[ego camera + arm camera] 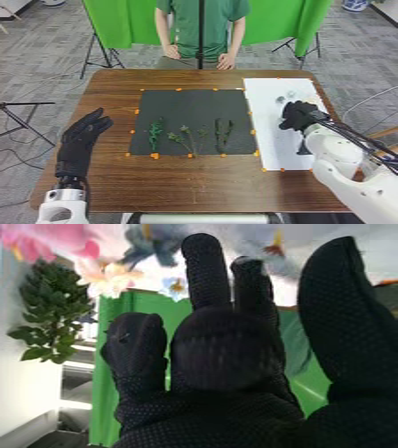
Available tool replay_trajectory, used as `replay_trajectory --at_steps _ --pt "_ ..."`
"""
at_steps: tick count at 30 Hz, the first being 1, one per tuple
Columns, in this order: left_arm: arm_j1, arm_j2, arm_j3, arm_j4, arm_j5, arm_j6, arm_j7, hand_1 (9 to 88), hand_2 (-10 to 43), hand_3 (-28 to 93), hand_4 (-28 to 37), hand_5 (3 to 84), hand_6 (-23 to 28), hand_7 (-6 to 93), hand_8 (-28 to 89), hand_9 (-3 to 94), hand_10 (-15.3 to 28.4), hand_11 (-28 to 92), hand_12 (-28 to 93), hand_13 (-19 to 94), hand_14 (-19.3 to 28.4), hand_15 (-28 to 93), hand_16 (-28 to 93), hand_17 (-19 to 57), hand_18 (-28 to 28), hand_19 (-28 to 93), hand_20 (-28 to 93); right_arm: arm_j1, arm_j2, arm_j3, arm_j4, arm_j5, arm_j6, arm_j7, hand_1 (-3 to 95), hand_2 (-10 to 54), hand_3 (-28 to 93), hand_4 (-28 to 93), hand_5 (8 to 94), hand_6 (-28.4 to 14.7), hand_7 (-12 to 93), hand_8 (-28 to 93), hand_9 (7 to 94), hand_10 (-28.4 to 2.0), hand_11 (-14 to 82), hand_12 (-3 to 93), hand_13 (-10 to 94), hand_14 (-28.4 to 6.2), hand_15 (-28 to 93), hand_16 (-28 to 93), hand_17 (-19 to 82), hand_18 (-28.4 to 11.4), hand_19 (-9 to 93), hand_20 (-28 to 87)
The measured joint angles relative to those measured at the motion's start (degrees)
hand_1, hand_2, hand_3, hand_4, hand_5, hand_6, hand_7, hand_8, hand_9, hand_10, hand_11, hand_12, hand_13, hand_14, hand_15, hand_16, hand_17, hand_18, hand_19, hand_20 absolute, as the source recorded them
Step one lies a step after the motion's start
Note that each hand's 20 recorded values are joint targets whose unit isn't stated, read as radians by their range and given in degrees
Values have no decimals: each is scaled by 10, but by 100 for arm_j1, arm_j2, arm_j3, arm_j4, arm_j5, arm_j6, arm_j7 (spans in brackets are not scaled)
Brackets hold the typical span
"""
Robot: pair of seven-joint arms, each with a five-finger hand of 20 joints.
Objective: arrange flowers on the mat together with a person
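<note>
Over the white sheet (275, 150), to the right of the dark mat (191, 105), is my right hand (300, 115) — its arm coming in from the right side of the table (160, 185). The wrist view shows my right hand (213, 429) closed: the fingers (206, 269) are curled in as in a grip, and they hide what, if anything, they hold. Past them, near the hand, I see a pink flower (49, 236), a peach-coloured flower (108, 279) and a small pale-blue flower (175, 286); what they rest on I cannot tell. A leafy plant (49, 309) and a green cloth (133, 306) are farther off.

On the mat lie the green sprigs, side by side and lengthwise: a bright green sprig (155, 135) near the left edge, a branching sprig (187, 137) with small heads around the middle, and a looped-looking sprig (222, 136) farther right. Small orange markers (155, 156) sit round the mat's border. On the white sheet, just beyond my right hand, are small grey pieces (290, 94), too small to make out; a dark shape (304, 148) shows nearer me, and I cannot tell what it is.

My left hand (80, 137) is over the table to the left of the mat, apart from it, fingers straight — and holding nothing.
</note>
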Motion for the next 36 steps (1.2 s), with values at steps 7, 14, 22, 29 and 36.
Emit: replay_trajectory --at_steps 7,14,22,29,36 --pt "-6 7 -5 0 -1 1 -9 322 -95 668 -193 461 25 137 -66 456 133 174 129 386 163 136 35 94 107 23 201 -18 -6 -393 177 -138 1035 -21 744 -95 124 -23 753 56 198 14 880 -78 101 323 937 19 717 165 583 -162 932 412" --pt "5 47 -19 2 -4 2 -19 323 -95 667 -192 462 26 136 -65 455 134 172 130 386 165 136 35 94 107 23 201 7 -10 -720 310 -142 2066 -101 924 -95 -283 305 837 43 234 83 936 -69 105 370 937 25 782 176 613 -164 932 436" --pt "214 373 -395 5 -224 145 -29 292 -95 683 -199 463 28 134 -64 459 135 173 131 388 167 141 35 94 108 26 201 104 45 -791 157 -1 2309 -102 930 -95 -283 314 839 39 233 88 937 -69 100 373 937 26 784 176 616 -162 932 438" --pt "526 694 -968 76 -506 638 -15 228 -17 715 -269 472 27 133 -65 469 138 178 129 395 172 151 30 99 108 31 201 1670 -10 -2115 68 328 2503 -207 929 -95 -283 319 839 38 233 91 937 -69 89 375 937 27 783 178 616 -161 932 441" --pt "581 715 -989 246 -971 981 158 198 52 723 -282 479 31 128 -64 477 144 182 128 398 179 163 28 101 108 37 204 3412 -1187 -3250 1128 494 2410 -1108 932 -95 -283 318 838 37 231 90 935 -69 83 374 937 27 782 180 613 -157 932 441"
